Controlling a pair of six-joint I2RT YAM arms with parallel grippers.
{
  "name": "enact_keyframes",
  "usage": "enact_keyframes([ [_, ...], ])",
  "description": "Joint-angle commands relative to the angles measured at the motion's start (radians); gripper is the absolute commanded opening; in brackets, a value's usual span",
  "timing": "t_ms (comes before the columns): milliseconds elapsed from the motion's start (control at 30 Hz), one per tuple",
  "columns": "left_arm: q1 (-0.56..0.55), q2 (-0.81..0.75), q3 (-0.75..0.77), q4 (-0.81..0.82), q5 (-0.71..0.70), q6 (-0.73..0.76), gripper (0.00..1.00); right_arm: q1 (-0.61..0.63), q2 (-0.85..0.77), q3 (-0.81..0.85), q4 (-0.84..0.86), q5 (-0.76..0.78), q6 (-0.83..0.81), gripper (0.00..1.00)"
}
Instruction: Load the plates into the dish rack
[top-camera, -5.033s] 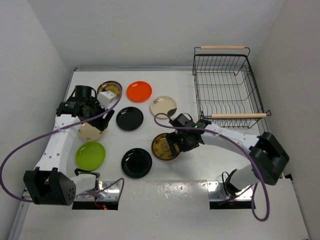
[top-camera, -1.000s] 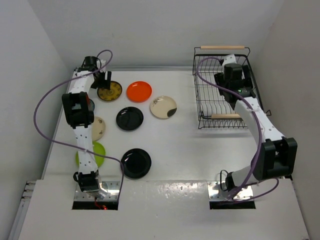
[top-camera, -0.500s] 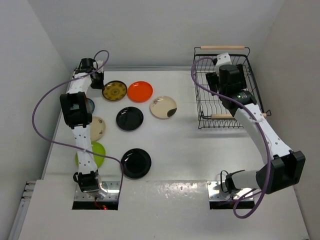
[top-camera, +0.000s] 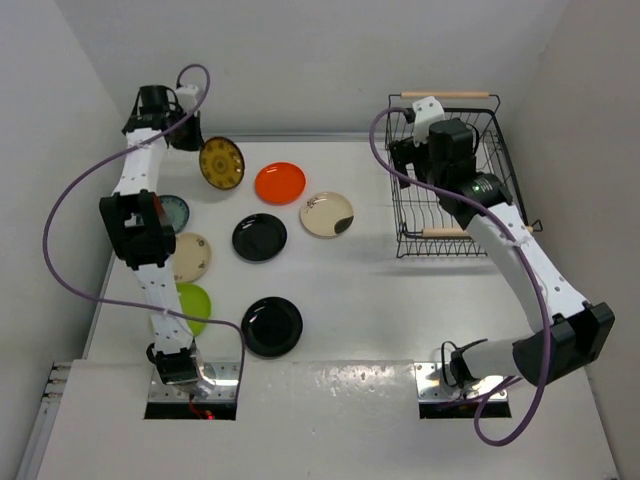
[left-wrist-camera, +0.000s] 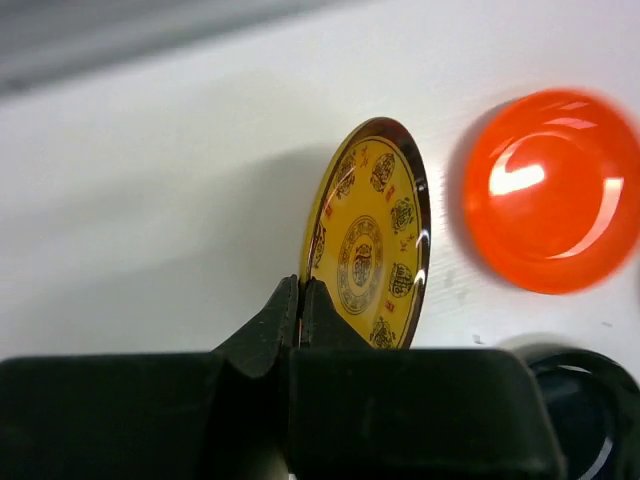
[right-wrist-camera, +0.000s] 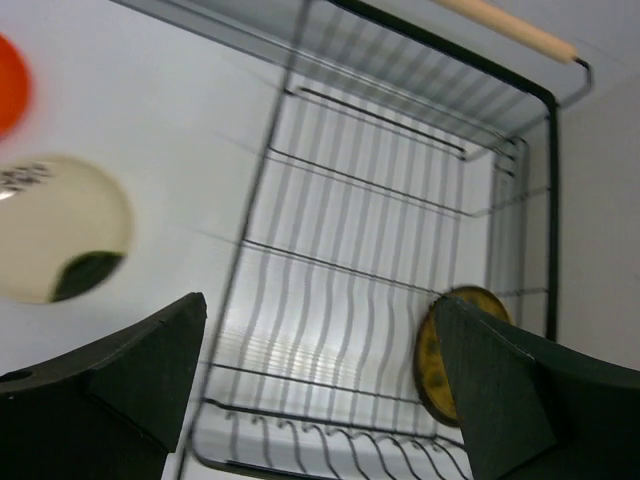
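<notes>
The gold patterned plate (top-camera: 221, 163) is held on edge over the far left of the surface (top-camera: 380, 300). Its rim is pinched between the clenched left fingers (left-wrist-camera: 268, 322), with that arm stretched far out. The right arm reaches over the dish rack (top-camera: 512, 190), and the right fingers (right-wrist-camera: 140, 370) are spread and grasp nothing. A second gold plate (right-wrist-camera: 448, 352) stands inside the rack, partly behind its wires.

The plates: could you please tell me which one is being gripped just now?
The brown-gold patterned plate at the far left: the left gripper pinches its rim between its fingers, holding it on edge. The orange plate beside it lies flat, untouched.
</notes>
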Motion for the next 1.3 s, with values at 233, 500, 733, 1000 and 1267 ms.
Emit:
enact_keyframes([
  [233, -0.12, -0.324, -0.038, -0.074, 0.336, 0.118, 0.0, 0.052, 0.084, 0.051, 0.155, -0.521, 0.258, 0.92],
  [500, -0.328, -0.346, -0.016, -0.209, 0.489, 0.213, 0.0, 0.076, 0.267, 0.12, 0.365, -0.815, 0.523, 0.92],
  [733, -0.364, -0.346, 0.013, -0.237, 0.607, 0.213, 0.0, 0.085, 0.368, 0.087, 0.378, -0.798, 0.524, 0.81],
  [1000, -0.364, -0.336, 0.033, -0.237, 0.511, 0.214, 0.0, 0.085, 0.299, -0.002, 0.472, -0.809, 0.547, 0.0],
  [1267, -0.299, -0.336, 0.063, -0.203, 0.079, 0.144, 1.0, 0.036, 0.154, 0.097, 0.179, -0.391, 0.344, 0.0],
])
